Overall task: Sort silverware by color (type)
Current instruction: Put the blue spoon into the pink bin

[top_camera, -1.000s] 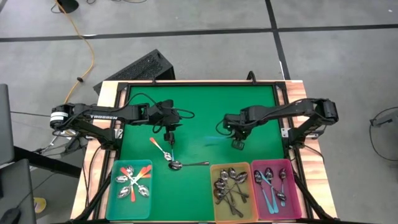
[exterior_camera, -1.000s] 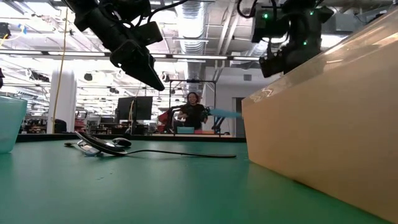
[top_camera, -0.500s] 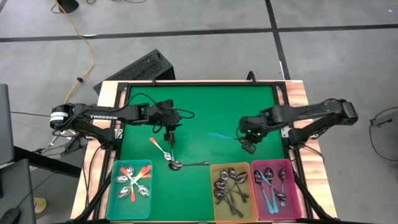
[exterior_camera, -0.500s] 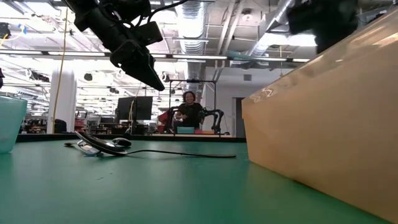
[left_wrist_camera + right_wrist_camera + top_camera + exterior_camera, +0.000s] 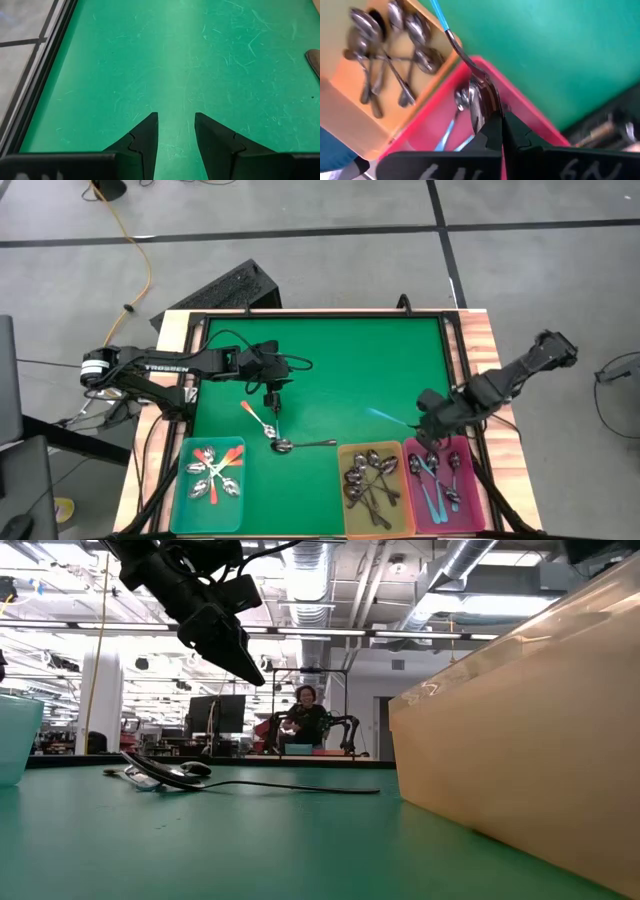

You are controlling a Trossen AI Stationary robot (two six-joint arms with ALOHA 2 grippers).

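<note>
My right gripper (image 5: 431,442) hangs over the far edge of the pink bin (image 5: 470,510), shut on a spoon with a light blue handle (image 5: 385,416). My left gripper (image 5: 272,406) stands open above the green mat, nothing between its fingers (image 5: 176,135). Just near of it, an orange-handled spoon (image 5: 252,414) and a dark-handled spoon (image 5: 305,444) lie flat on the mat. The teal bin (image 5: 185,510) holds orange-handled spoons, the yellow bin (image 5: 392,515) dark ones, and the pink bin blue ones. My right gripper pinches the blue-handled spoon between its two fingers at the metal bowl (image 5: 479,102), away from the neck. The fingers point steeply down from above. The spoon is lifted clear, and its blue handle (image 5: 438,11) sticks out away from the fingers over the mat.
The three bins stand in a row along the mat's near edge. A black frame (image 5: 320,313) borders the mat. In the low view the yellow bin's wall (image 5: 520,740) fills the right side, and a person (image 5: 305,720) sits far behind the table.
My right gripper has swung from the mat's middle toward the near right corner, over the pink bin, rising and rolling about its own line as it went. It stays shut, and the blue-handled spoon has travelled with it, clear of the mat.
</note>
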